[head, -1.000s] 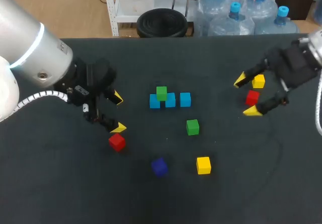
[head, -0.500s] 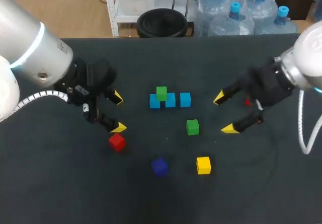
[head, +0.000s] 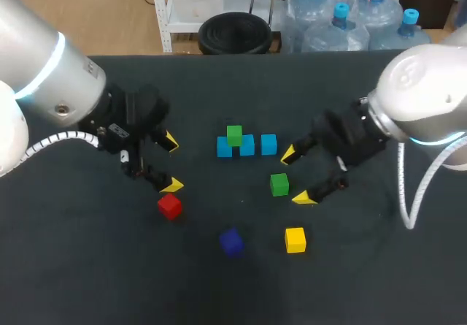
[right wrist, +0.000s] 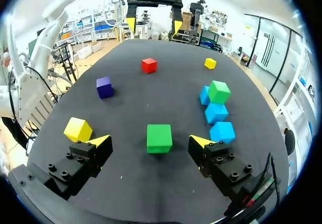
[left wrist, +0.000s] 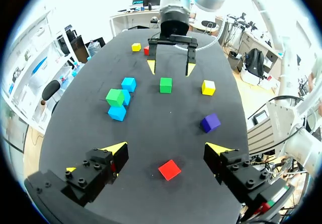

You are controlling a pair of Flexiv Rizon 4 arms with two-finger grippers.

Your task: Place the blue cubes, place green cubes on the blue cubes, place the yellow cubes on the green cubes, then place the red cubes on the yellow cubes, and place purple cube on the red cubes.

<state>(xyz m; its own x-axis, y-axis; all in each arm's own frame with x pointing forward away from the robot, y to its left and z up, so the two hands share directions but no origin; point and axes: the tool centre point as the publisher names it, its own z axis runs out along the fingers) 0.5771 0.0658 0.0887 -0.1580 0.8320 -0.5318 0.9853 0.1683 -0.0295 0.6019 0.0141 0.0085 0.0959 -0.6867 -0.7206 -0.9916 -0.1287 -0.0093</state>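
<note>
Three blue cubes (head: 246, 146) stand in a row mid-table, with a green cube (head: 233, 135) resting on top. A second green cube (head: 279, 185) lies alone; my right gripper (head: 295, 175) hangs open just right of it, and in the right wrist view this green cube (right wrist: 159, 137) sits between the spread fingers. A yellow cube (head: 295, 239) and the purple cube (head: 231, 242) lie nearer the front. My left gripper (head: 171, 163) is open above a red cube (head: 169, 206), which lies just ahead of the left gripper (left wrist: 166, 149). Another red cube (left wrist: 146, 50) and yellow cube (left wrist: 136, 47) lie behind my right arm.
The dark table (head: 95, 266) has bare room at the front left and front right. In the right wrist view a further yellow cube (right wrist: 210, 63) lies beyond the blue row, towards my left arm.
My right arm has swung left from the red and yellow cubes at the right side to the lone green cube, still open. The left arm has not moved.
</note>
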